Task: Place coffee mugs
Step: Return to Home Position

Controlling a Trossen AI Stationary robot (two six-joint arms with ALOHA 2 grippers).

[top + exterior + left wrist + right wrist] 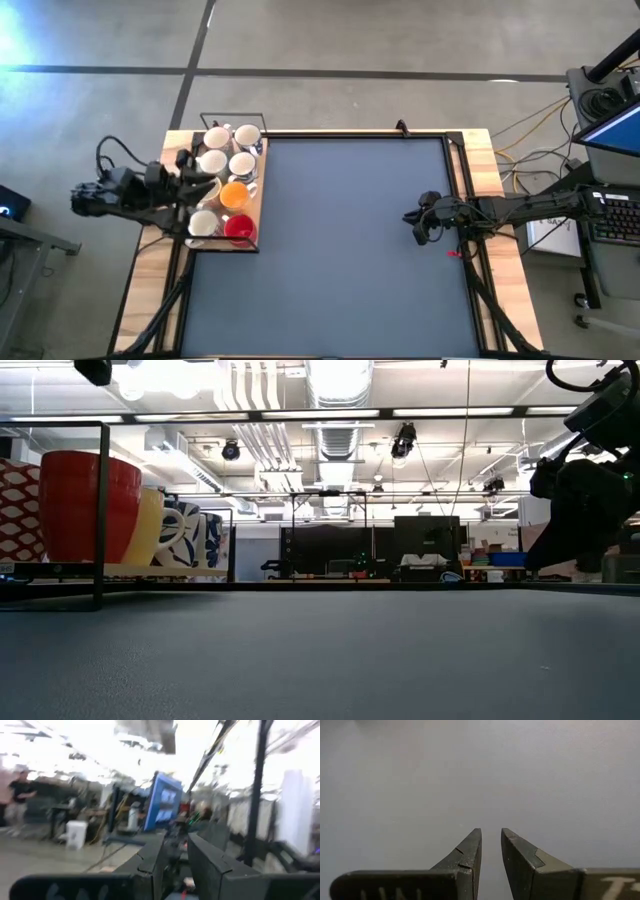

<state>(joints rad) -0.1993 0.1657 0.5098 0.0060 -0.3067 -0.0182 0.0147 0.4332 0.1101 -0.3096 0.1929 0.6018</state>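
Close up, our right gripper shows two dark fingers a narrow gap apart, holding nothing, above bare grey mat at the table's three o'clock. Our left gripper, likewise slightly parted and empty, hovers at nine o'clock by the wooden shelf. Coffee mugs crowd that shelf: whites, an orange mug, a red mug. We judge them rigid, slick, breakable; pinch a rim wall, not the handle.

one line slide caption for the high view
Small round ceramic mugs packed on the wooden shelf at the dark table's left; left gripper near them, right gripper opposite.
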